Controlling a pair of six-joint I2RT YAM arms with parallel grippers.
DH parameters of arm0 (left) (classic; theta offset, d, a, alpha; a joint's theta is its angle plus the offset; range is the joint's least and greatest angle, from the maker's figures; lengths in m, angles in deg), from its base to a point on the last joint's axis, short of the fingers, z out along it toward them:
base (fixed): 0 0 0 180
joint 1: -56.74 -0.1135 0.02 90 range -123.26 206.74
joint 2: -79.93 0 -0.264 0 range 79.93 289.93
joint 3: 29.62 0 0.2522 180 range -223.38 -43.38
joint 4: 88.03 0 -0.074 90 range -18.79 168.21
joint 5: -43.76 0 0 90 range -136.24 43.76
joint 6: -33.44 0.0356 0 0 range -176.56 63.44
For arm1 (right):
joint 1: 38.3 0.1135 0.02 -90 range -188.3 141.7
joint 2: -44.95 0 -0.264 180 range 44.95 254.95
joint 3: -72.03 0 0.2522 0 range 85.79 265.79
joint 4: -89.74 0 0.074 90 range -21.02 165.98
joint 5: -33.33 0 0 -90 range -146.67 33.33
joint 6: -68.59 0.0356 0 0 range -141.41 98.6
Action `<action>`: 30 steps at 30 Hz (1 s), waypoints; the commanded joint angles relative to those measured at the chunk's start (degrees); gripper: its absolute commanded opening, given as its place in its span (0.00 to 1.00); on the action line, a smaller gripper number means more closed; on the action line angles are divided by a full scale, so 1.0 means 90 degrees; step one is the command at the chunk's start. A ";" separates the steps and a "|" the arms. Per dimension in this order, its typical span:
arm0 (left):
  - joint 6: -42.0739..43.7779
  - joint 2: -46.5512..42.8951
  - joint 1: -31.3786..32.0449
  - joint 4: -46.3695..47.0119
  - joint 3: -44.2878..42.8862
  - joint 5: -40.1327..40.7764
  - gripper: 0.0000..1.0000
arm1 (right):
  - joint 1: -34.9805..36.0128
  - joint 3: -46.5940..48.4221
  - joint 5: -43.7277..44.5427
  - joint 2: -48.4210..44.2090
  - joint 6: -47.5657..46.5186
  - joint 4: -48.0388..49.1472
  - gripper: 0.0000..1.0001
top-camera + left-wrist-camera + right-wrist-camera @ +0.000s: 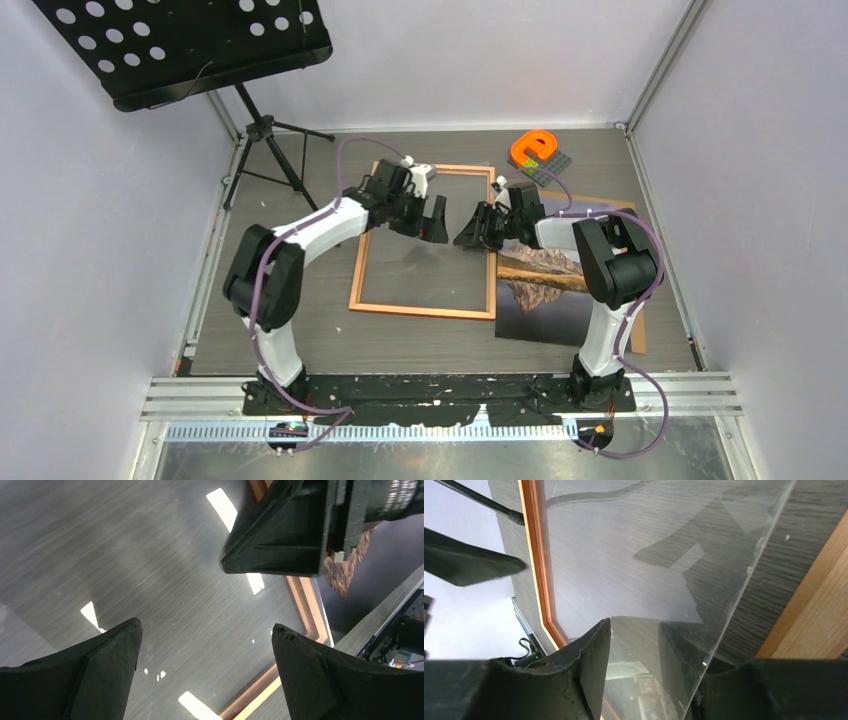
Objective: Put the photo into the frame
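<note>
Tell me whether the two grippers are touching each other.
Apart. The top external view shows a plain gap between the left gripper and the right gripper; the left wrist view shows it too.

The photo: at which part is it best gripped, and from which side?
Probably its near edge, from the near side, jaws low: the photo lies flat, its left edge lies beside the frame, and the right arm crosses its far part.

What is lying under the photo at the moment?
A brown backing board sticks out past the photo on its right and far sides. Whether anything else lies beneath cannot be seen, because the print and the right arm cover that area.
</note>
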State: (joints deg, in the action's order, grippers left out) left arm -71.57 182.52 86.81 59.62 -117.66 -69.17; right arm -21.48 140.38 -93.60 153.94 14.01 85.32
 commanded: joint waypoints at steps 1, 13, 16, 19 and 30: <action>-0.0473 0.0506 0.0219 0.0418 -0.0382 -0.0043 1.00 | 0.0052 0.0219 -0.0024 -0.0187 -0.0122 0.0138 0.47; -0.0832 0.1003 0.0369 0.0892 -0.0508 -0.0139 1.00 | 0.0055 0.0190 -0.0043 -0.0154 -0.0102 0.0165 0.47; -0.0946 0.1124 0.0391 0.0977 -0.0565 -0.0202 1.00 | 0.0054 0.0185 -0.0039 -0.0161 -0.0103 0.0170 0.47; -0.1033 0.1264 0.0425 0.0991 -0.0646 -0.0259 1.00 | 0.0054 0.0185 -0.0037 -0.0166 -0.0092 0.0173 0.47; -0.1142 0.1433 0.0459 0.1055 -0.0614 -0.0322 1.00 | 0.0055 0.0174 -0.0067 -0.0179 -0.0092 0.0189 0.48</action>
State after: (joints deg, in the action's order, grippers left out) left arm -80.81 194.58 90.46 66.04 -121.92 -70.86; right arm -21.48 140.55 -93.56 153.96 14.01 85.28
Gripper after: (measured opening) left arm 0.994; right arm 0.473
